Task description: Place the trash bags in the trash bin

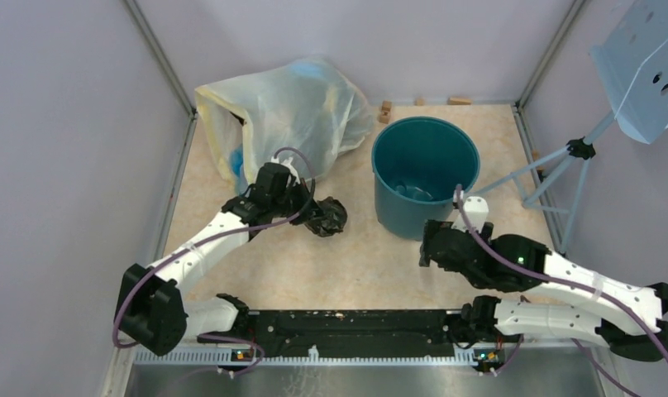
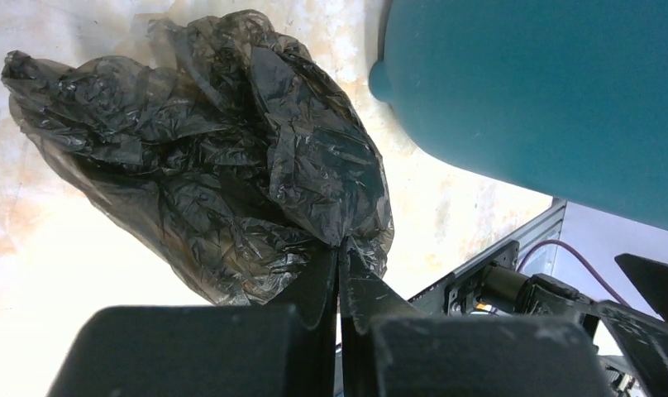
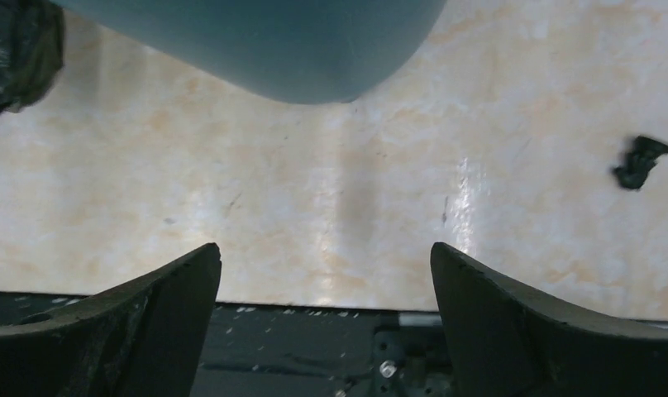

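Top external: left jaws pinch trash bag (image 1: 326,217), apart from trash bin (image 1: 401,217) wall.

White links (image 1: 546,316), black joints (image 1: 153,310), purple cables (image 1: 118,310), perhaps a green light (image 1: 521,260).

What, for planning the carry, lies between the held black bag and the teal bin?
Bare table only, between bag and bin; top external view shows it.

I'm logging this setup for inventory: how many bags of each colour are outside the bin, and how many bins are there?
Black trash bags: 1
Whitish-yellow translucent bags: 1
Teal trash bins: 1
Total: 3
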Robot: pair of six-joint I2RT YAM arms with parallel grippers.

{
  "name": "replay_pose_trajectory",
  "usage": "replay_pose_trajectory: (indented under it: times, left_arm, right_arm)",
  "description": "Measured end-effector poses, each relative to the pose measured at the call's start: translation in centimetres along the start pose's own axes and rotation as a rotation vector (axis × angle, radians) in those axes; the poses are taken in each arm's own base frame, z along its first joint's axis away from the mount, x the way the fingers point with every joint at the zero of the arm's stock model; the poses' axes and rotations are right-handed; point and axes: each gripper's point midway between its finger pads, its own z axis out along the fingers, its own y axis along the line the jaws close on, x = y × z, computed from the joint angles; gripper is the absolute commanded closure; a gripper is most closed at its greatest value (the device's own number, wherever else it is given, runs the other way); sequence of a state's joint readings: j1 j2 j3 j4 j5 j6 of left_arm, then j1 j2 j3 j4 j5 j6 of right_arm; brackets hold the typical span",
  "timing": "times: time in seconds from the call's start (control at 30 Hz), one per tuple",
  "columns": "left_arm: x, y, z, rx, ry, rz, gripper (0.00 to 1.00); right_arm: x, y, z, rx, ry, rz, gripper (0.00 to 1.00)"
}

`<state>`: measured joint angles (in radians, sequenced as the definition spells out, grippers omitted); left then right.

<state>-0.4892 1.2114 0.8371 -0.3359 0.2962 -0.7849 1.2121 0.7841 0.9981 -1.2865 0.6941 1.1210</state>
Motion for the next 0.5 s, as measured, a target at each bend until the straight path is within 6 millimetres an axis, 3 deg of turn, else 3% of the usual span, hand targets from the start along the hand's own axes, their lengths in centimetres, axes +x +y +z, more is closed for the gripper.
replay_pose_trajectory:
  times: [0.17, 0.33, 0.43, 0.5]
  left_arm:
    - [-0.3, 0.1, 0.9, -0.004, 0.005, 0.018, 1.0]
    - [-1.7, -1.0, 0.8, 0.014, -0.022, 0.075, 1.0]
    - [-2.3, -1.3, 0.6, 0.017, -0.042, 0.112, 1.0]
    - [-2.3, -1.2, 0.6, 0.012, -0.042, 0.127, 1.0]
  right_arm:
    - [0.2, -0.3, 3.5, 0.033, -0.063, -0.174, 0.02]
    - [-3.5, -1.7, 7.5, 0.068, -0.114, -0.127, 0.02]
    - [-5.7, -1.0, 9.8, 0.03, -0.135, -0.154, 0.01]
    - [-6.7, 0.5, 11.9, -0.003, -0.133, -0.217, 0.01]
